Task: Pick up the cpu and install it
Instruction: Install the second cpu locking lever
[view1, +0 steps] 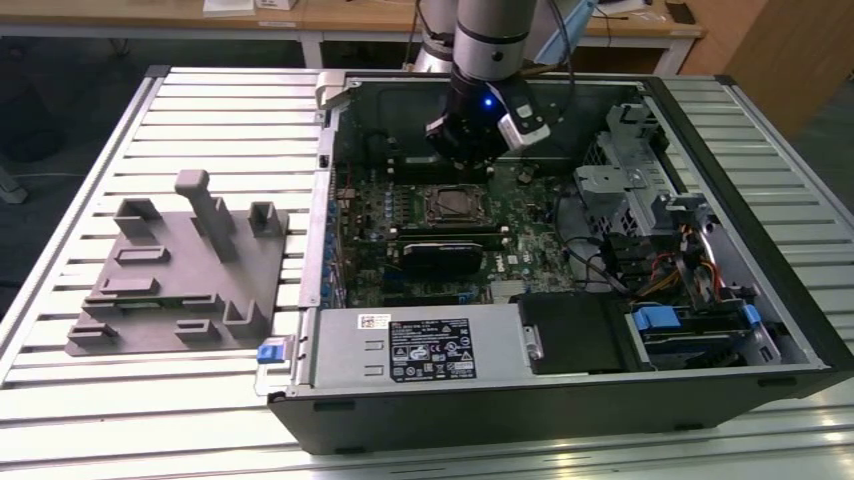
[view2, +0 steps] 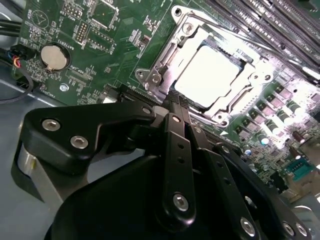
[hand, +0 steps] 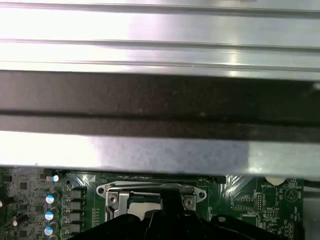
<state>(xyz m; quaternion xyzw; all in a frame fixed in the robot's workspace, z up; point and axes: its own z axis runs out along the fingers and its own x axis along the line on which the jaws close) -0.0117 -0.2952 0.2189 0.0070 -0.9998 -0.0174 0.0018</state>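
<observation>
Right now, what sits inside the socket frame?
The cpu, silvery top up, lies within the socket frame. The tool covers the frame's near edge; anything beneath the chip is hidden.

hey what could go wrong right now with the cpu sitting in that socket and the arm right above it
The cpu lies in the socket frame, apparently already set down, with the claw close beside it. Risks:
1. Any sideways move of the claw could catch the frame's metal border.
2. If the chip isn't lying flat, pressing on it could harm the contacts; glare hides its seating.
3. The arm works deep inside the computer case, near cables.
</observation>
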